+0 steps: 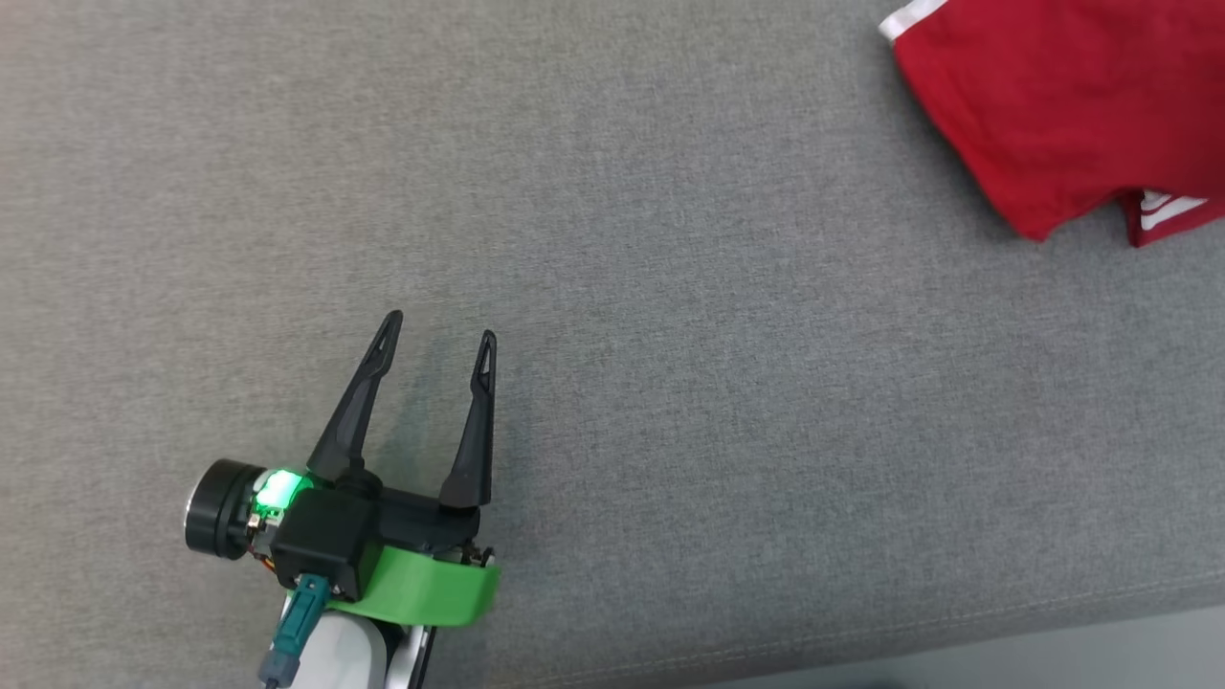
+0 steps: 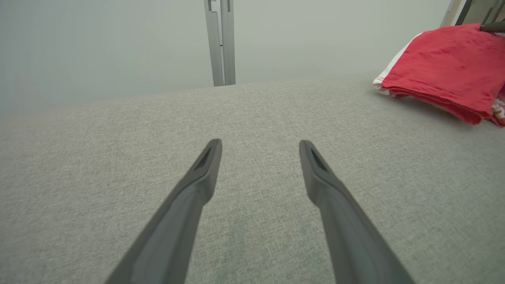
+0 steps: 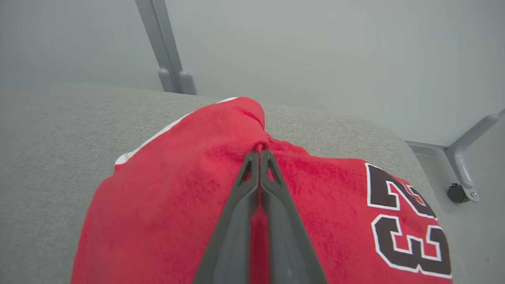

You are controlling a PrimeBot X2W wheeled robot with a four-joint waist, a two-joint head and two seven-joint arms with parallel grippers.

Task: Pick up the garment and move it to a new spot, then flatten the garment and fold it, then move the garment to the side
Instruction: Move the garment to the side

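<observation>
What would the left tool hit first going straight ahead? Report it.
Likely the bare grey cushion: the open left tool seems angled slightly down onto it, though depth is unclear. The red garment lies well off to the right of that line.

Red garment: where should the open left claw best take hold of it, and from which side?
Probably the white-trimmed corner of the red garment, approached low from the robot's left by the left claw: stacked layer edges face that way, and the right claw is shut on a fold on top.
</observation>
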